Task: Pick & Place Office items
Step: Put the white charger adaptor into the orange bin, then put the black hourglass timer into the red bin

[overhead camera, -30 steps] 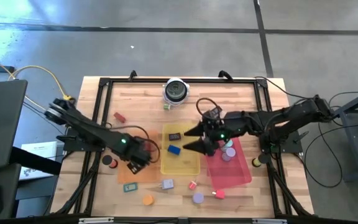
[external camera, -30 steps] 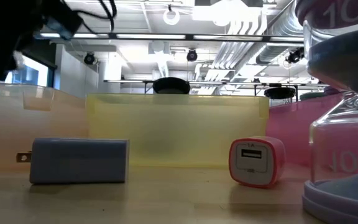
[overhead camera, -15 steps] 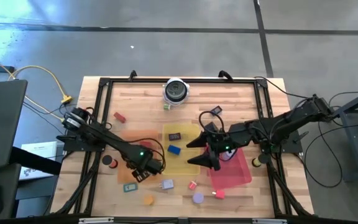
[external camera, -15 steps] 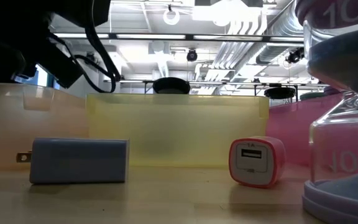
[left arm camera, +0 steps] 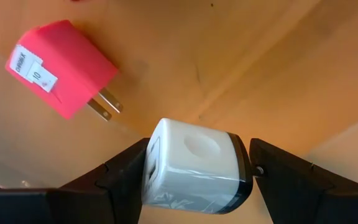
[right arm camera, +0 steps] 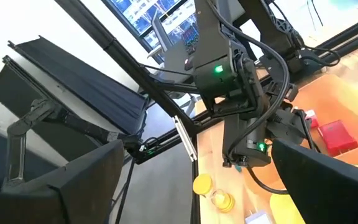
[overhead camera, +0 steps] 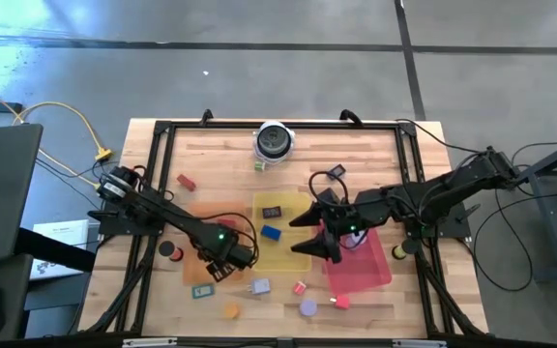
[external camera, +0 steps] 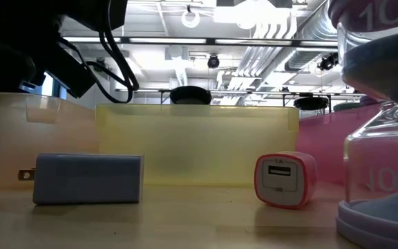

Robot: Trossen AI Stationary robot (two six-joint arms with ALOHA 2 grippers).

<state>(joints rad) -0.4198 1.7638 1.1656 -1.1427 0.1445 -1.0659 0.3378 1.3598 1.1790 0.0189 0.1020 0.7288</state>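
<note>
A white cube charger [left arm camera: 194,165] is gripped between the fingers [left arm camera: 129,180] of the left hand [overhead camera: 232,259], held over the orange tray [overhead camera: 197,274] near a red plug charger [left arm camera: 61,66] lying flat. For a clean drop, the cube should be lowered close to the tray floor, kept clear of the red charger, and the fingers opened only once it is steady. The right hand [overhead camera: 309,232] is spread wide and empty, hovering over the yellow tray [overhead camera: 280,253] beside the pink tray [overhead camera: 361,266].
</note>
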